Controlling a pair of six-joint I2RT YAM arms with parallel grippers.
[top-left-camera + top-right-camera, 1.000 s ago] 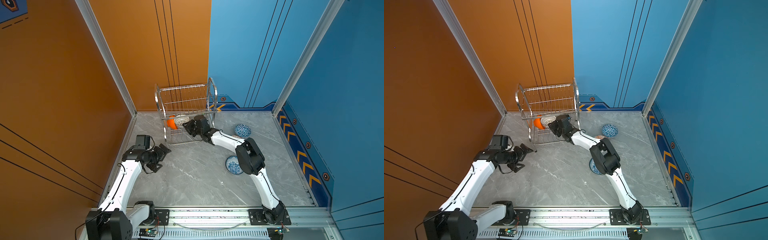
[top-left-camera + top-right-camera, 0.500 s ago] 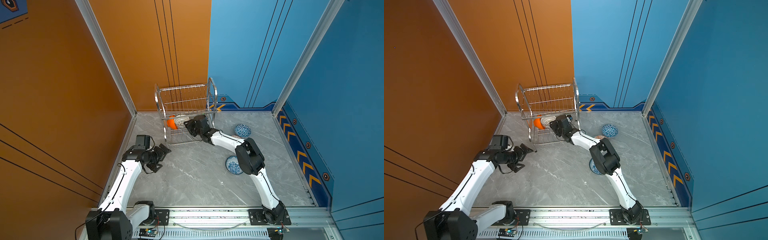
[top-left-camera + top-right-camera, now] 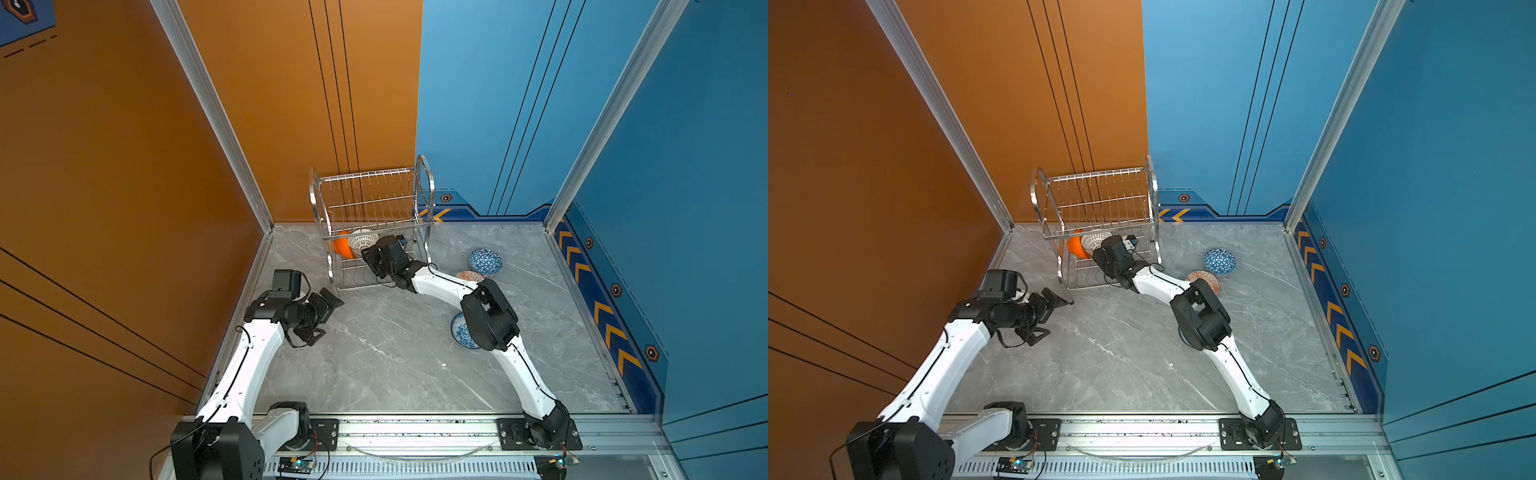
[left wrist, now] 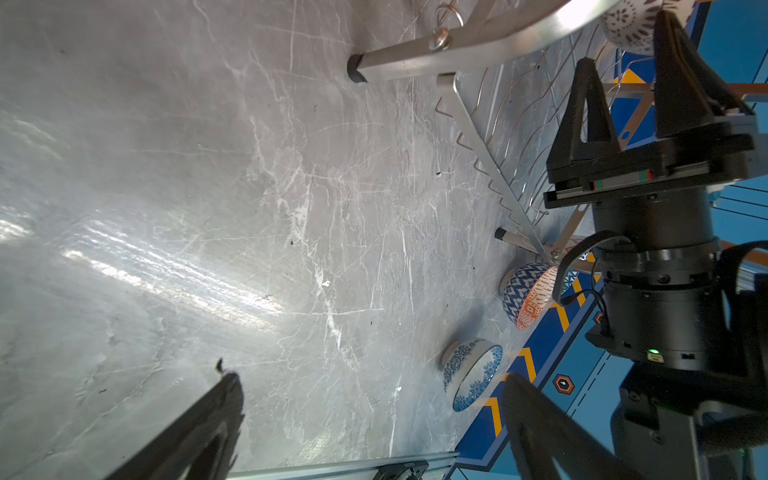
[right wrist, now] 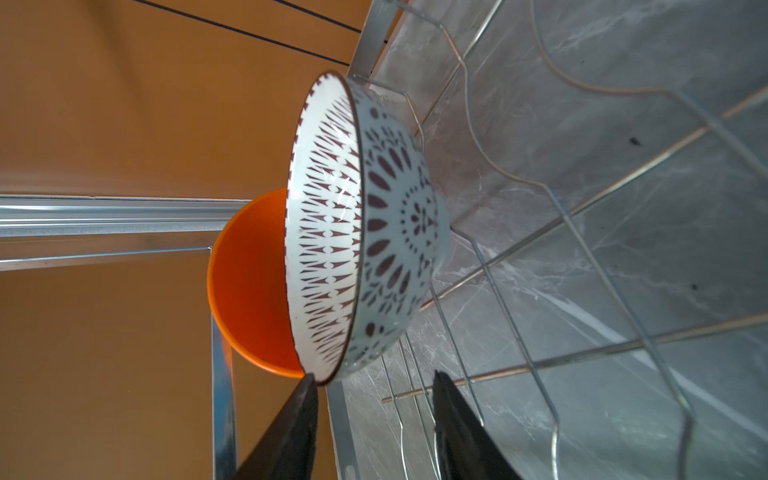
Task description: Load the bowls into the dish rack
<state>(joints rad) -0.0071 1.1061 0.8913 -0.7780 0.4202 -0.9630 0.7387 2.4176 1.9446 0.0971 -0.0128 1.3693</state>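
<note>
White lattice bowl (image 5: 395, 216), likely slick and fragile and best pinched at its rim, stands on edge mid-frame in the dish rack (image 5: 368, 37) against the orange bowl (image 5: 249, 282); right gripper (image 5: 372, 375) and left gripper (image 4: 372, 376) both gape empty.

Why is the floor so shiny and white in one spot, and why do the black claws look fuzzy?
Left wrist view: light glare streaks across the glossy table, and the left gripper sits too near the lens to focus. Right wrist view: the white bowl is sharp, the right gripper soft.
</note>
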